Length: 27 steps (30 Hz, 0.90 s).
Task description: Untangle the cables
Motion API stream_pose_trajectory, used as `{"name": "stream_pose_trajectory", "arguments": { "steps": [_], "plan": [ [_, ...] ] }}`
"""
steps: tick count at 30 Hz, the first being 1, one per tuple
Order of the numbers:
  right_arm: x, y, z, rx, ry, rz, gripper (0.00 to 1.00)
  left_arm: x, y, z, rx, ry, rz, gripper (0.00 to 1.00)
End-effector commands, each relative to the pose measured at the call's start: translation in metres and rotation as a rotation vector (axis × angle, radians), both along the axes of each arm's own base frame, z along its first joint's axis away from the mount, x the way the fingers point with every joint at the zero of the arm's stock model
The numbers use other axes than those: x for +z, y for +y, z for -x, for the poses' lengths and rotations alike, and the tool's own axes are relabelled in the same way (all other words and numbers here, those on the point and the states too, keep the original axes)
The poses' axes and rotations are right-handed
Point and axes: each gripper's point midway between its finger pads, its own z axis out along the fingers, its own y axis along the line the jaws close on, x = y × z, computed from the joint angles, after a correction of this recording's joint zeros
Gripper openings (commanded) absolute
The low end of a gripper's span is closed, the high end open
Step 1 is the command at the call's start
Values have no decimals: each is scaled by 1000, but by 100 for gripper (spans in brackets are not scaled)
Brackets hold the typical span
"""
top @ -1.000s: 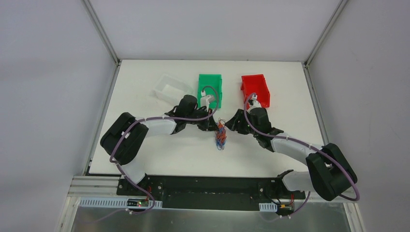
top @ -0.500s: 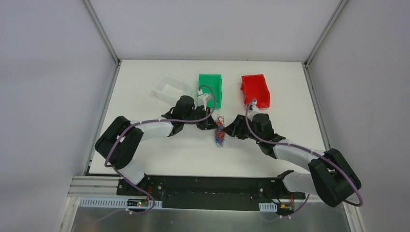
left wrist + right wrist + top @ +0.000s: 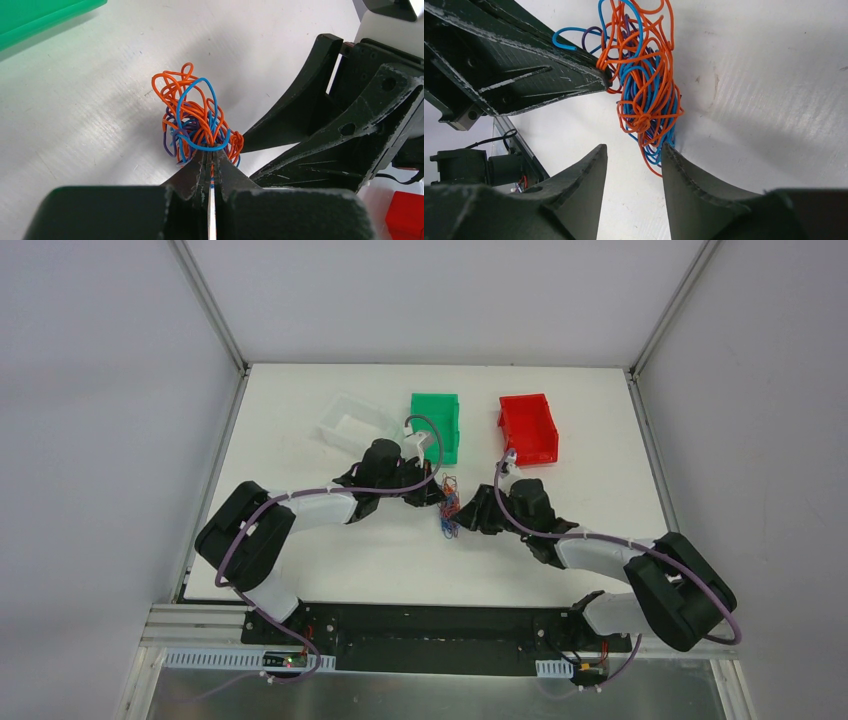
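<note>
We have the left tool point(image 3: 210, 159) clamped on the cables point(image 3: 192, 115); the right tool point(image 3: 634, 152), jaws apart, touches them from the right, having shifted back toward us.

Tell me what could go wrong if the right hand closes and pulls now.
1. The right hand is open beside the dense lower end of the cables, so it might pinch several strands at once; pulling could tighten the knot.
2. The left hand seems shut on just a few strands, which might slip out.
</note>
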Motion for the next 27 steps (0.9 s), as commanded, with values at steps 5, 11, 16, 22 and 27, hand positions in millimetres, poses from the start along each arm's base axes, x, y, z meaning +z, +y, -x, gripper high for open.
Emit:
{"name": "stream_pose_trajectory", "arguments": {
  "steps": [5,11,16,22,27],
  "plan": [
    [-5,-14,-15,-148,-16,38,52,19,5,-9,56,-39,31,0],
    [-7,-13,-11,-138,-10,35,37,20,4,-9,49,-35,38,0],
    [-10,-1,-8,-93,12,17,33,19,4,-9,46,-33,37,0],
    [-19,7,-6,-79,51,31,24,19,4,-9,47,-37,34,0],
    [-17,3,-12,-118,38,46,3,18,7,-10,56,-40,22,0]
  ]
}}
